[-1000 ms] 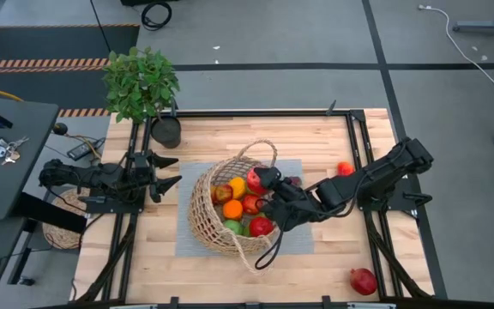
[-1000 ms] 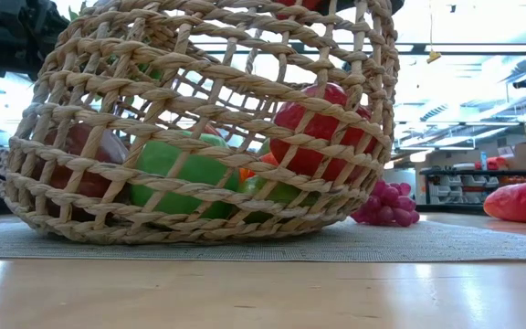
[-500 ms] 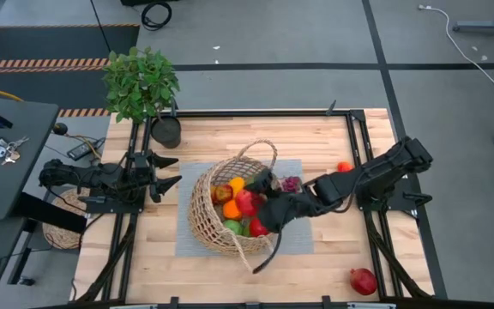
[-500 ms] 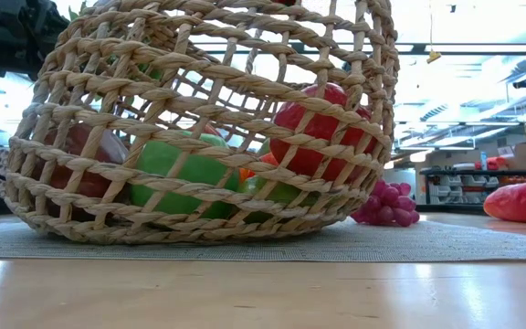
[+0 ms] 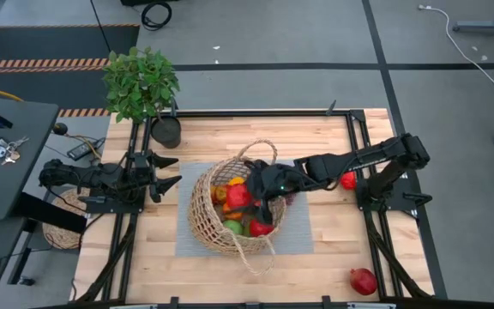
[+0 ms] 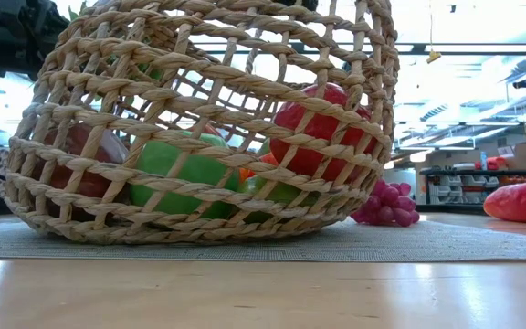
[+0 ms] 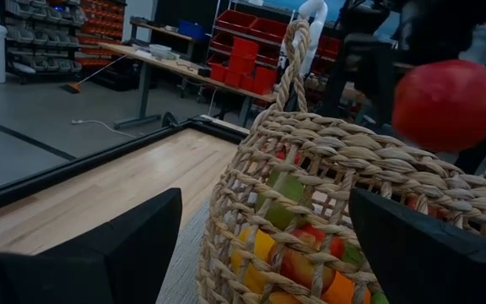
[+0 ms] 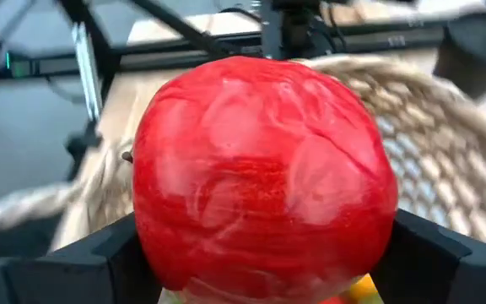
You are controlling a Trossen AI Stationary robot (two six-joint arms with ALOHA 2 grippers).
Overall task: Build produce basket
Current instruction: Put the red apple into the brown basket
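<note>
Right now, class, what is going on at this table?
The right gripper holds a red apple above the wicker basket, which already contains several fruits. The left gripper waits open beside the basket on the wooden table. Purple grapes, a pomegranate and another red fruit are not yet in the basket.

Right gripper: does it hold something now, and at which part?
Yes. The right gripper holds a red apple by its two opposite sides, over the basket. The left gripper is open and holds nothing.
</note>
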